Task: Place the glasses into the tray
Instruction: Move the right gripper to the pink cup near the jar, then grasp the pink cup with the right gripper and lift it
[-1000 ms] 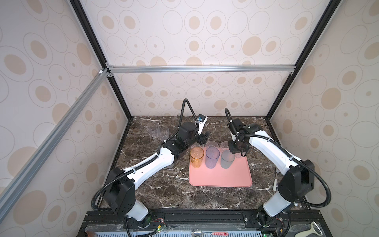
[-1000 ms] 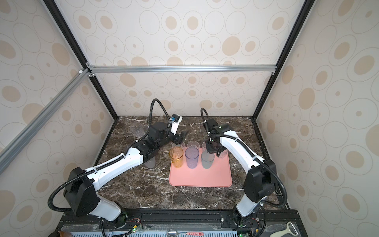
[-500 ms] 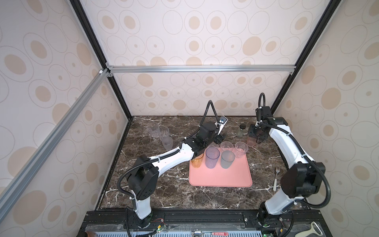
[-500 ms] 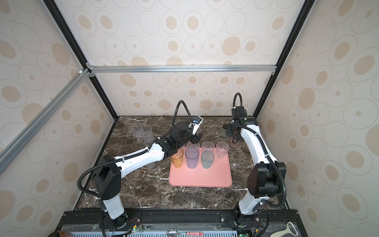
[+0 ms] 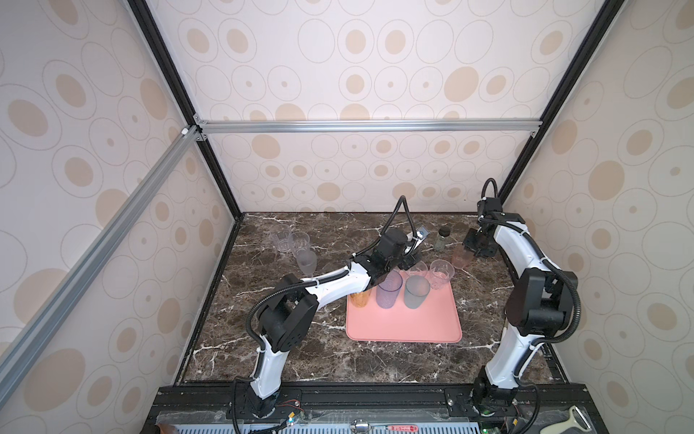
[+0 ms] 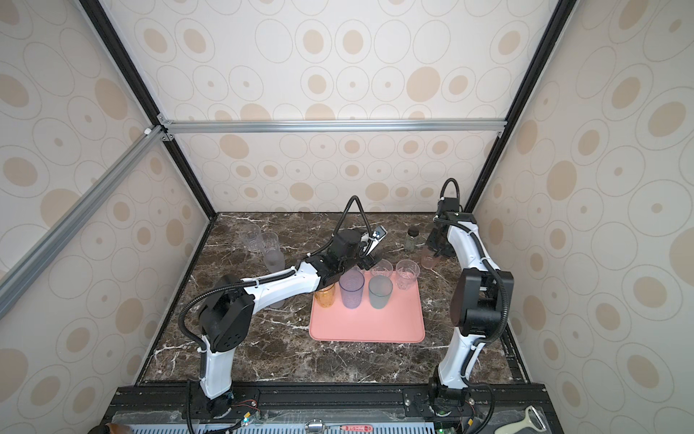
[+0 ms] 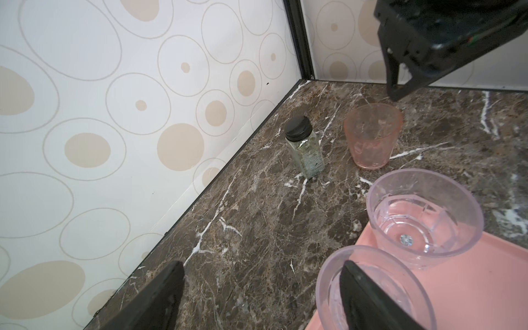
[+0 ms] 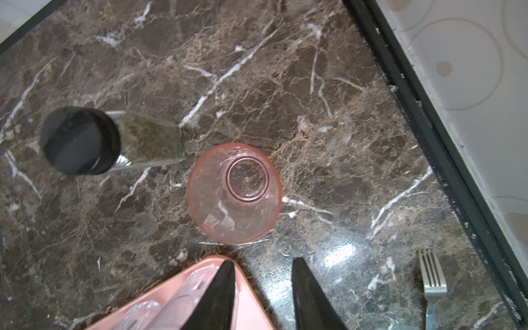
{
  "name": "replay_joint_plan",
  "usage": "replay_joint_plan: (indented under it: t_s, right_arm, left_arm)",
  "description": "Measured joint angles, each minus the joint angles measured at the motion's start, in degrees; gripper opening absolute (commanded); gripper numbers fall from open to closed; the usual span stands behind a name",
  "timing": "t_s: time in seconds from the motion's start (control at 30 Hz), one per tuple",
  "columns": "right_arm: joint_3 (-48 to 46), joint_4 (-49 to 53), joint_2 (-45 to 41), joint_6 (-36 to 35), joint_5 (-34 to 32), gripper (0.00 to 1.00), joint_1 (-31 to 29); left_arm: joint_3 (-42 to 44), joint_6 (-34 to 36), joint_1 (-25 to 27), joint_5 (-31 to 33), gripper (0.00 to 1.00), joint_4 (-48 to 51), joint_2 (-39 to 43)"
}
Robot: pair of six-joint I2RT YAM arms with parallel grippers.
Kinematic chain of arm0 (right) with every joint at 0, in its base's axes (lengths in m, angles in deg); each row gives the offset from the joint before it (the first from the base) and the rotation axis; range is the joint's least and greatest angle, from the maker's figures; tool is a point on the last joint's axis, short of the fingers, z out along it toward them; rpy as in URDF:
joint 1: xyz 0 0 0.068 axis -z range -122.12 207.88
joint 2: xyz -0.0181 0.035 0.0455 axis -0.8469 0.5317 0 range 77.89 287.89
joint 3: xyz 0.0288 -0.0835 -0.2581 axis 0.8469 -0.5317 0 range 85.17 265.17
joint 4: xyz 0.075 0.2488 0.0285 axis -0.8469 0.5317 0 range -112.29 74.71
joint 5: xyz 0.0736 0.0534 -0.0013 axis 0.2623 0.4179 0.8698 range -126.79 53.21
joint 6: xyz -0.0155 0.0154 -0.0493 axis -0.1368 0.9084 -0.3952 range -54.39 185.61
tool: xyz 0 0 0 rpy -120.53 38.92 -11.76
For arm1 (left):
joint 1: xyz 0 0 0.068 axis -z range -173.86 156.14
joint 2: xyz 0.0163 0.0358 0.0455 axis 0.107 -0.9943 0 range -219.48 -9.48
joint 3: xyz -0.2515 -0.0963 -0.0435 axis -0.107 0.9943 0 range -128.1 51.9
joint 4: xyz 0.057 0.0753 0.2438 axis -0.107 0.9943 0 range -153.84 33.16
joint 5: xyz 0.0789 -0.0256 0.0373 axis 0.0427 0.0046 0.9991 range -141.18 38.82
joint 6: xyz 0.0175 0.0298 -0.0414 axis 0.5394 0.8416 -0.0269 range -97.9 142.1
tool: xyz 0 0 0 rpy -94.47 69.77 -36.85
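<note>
Pink glass (image 8: 234, 194) seen by the tabletop's (image 8: 314, 114) far right corner, beside a black-lidded jar (image 7: 304, 148), label unreadable; right gripper (image 8: 263, 261) held slightly parted above it, left gripper (image 7: 261, 265) spread wide at the tray's (image 5: 413, 323) far edge, both empty.

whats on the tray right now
Five glasses show on the tray: an amber glass, a purple glass, a teal glass and two clear glasses. The left arm covers part of the amber glass and the tray corner behind it, so anything there is hidden.
</note>
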Motion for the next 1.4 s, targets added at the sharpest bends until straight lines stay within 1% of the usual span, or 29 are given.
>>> replay_joint_plan:
  t_s: [0.2, 0.47, 0.77, 0.97, 1.13, 1.4]
  right_arm:
    - [-2.6, -2.3, 0.9, 1.2, 2.2, 0.37, 2.2]
    - [-3.3, -6.0, 3.7, 2.4, 4.6, 0.35, 2.5]
    - [-3.3, -8.0, 5.9, 2.9, 5.6, 0.30, 2.7]
    - [-3.6, -8.4, 6.2, 2.7, 5.7, 0.25, 2.7]
    - [-3.8, -8.5, 6.6, 1.8, 5.6, 0.13, 2.7]
    - [-4.3, -8.4, 6.3, 1.2, 5.0, 0.07, 2.7]
  left_arm:
    - [0.0, 1.0, 0.0, 1.6, 0.89, 0.0, -0.3]
    - [0.0, 1.4, 0.0, 2.6, 0.90, 0.0, -0.3]
    - [0.0, 1.5, 0.0, 3.1, 0.90, 0.0, -0.3]
    - [0.0, 1.8, 0.0, 3.4, 0.90, 0.0, -0.3]
    - [0.0, 1.8, 0.0, 3.5, 0.90, 0.0, -0.3]
    - [0.0, 2.2, 0.0, 3.6, 0.90, 0.0, -0.3]
